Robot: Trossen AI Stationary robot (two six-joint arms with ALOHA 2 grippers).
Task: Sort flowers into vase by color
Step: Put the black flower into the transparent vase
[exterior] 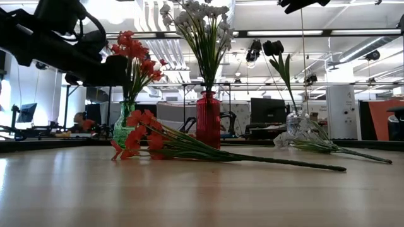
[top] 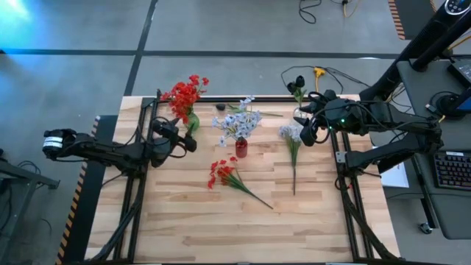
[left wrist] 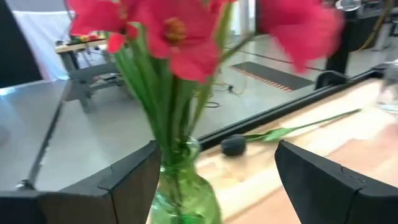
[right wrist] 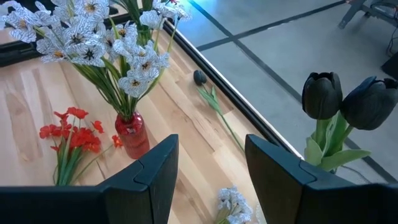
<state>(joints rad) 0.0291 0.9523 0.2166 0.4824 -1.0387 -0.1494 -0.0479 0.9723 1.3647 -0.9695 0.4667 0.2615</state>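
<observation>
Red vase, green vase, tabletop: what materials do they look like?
Red vase: translucent ribbed glass or plastic, glossy; light glows through it.
Green vase: clear tinted glass, probably; stems show through its wall.
Tabletop: pale wood planks, with visible grain and seams, satin sheen.

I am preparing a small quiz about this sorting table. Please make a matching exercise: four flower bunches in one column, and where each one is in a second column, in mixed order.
Column 1
1. red flowers
2. white flowers
3. black tulips
4. loose red bunch

Column 2
A. lying flat on the table
B. in the green vase
C. in the clear vase
D. in the red vase

Pairs: 1-B, 2-D, 3-C, 4-A
</observation>
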